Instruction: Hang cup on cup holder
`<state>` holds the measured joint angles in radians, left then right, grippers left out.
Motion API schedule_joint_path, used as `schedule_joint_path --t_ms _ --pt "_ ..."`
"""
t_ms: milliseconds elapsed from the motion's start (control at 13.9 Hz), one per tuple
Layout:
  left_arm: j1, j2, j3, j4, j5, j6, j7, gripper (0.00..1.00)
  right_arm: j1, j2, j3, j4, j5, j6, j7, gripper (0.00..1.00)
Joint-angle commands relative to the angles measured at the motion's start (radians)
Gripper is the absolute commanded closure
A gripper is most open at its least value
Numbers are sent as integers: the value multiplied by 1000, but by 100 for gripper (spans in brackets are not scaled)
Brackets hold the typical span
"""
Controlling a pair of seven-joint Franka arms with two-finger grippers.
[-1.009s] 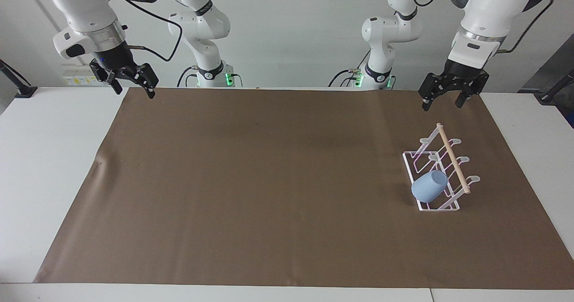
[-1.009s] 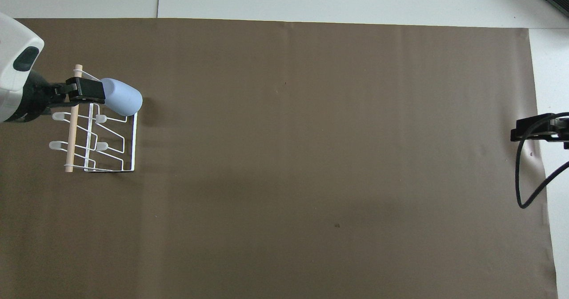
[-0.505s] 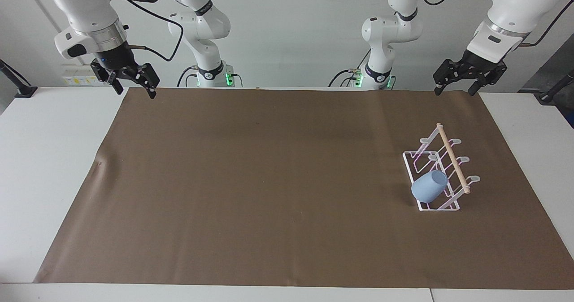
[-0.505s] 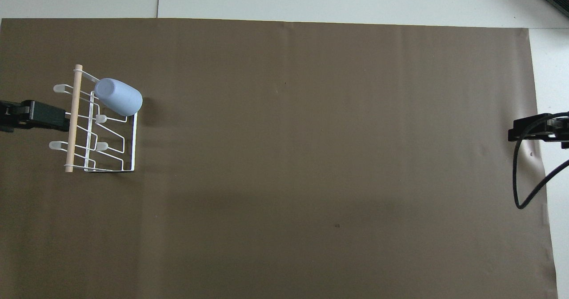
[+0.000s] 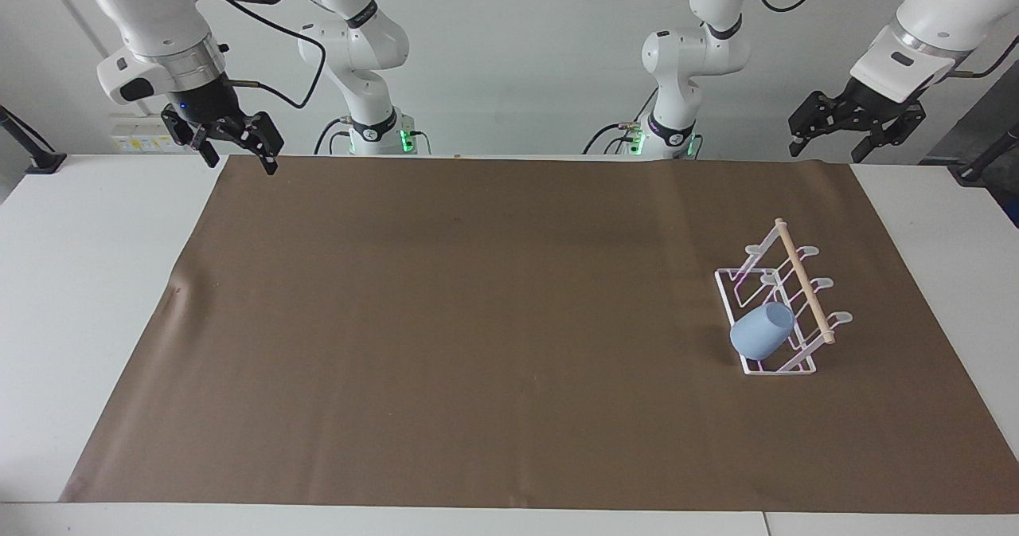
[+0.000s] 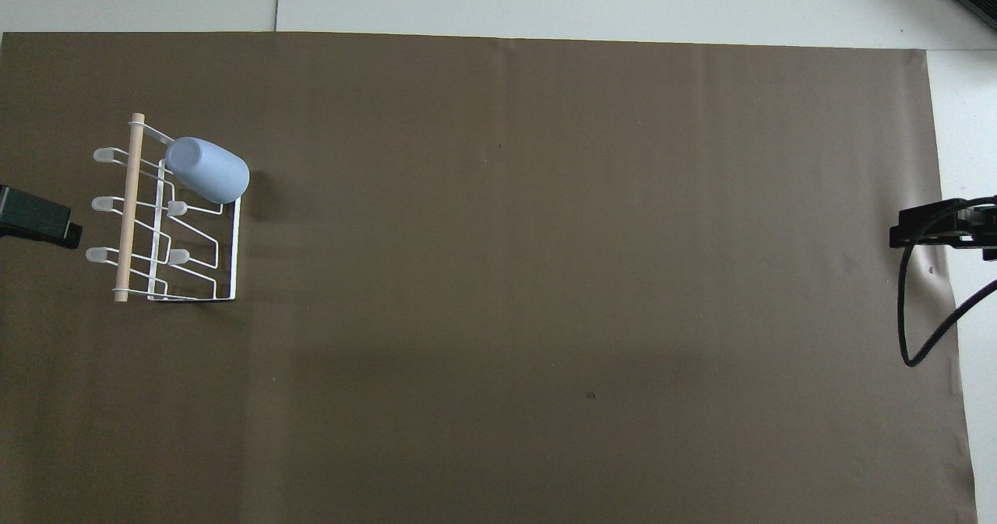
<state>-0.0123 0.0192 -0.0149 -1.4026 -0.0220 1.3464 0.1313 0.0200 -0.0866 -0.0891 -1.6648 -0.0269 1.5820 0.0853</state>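
**Cup on rack, both tools open and empty**

You've got a white bench with a brown mat covering most of it. Nothing else sits on the mat apart from the rack and cup.

The cup holder stands on the mat toward the left arm's end of the bench. It's a white wire rack with slanted prongs and a wooden dowel along its top.

The cup hangs tilted on the rack, on the prong farthest from the robots, on the side facing the middle of the bench. Its mouth is over the prong and its rounded base points up and in, toward the dowel. Nothing is gripping it.

Left tool: raised over the mat at the left arm's end, near the rack. Jaws spread wide, holding nothing.

Right tool: raised over the mat at the right arm's end, about midway along that side. Jaws also spread, nothing between them.
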Motion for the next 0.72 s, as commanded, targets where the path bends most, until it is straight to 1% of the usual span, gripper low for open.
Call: schedule_joint_path --t_ms 0,72,288,577,649 --pt "-26 -22 23 -25 8 -4 8 0 -6 -18 5 -13 8 1 -7 0" --pt "-26 -33 20 -47 8 16 7 0 -5 -18 5 -15 8 1 -9 0" --pt "-49 -36 13 -61 13 57 -45 0 -6 -18 3 -15 8 1 -9 0" --pt "-49 -79 12 -150 14 115 -56 0 -6 -19 3 -15 8 1 -9 0" --pt "-49 -82 12 -156 14 123 -55 0 -6 -18 3 -15 10 1 -9 0"
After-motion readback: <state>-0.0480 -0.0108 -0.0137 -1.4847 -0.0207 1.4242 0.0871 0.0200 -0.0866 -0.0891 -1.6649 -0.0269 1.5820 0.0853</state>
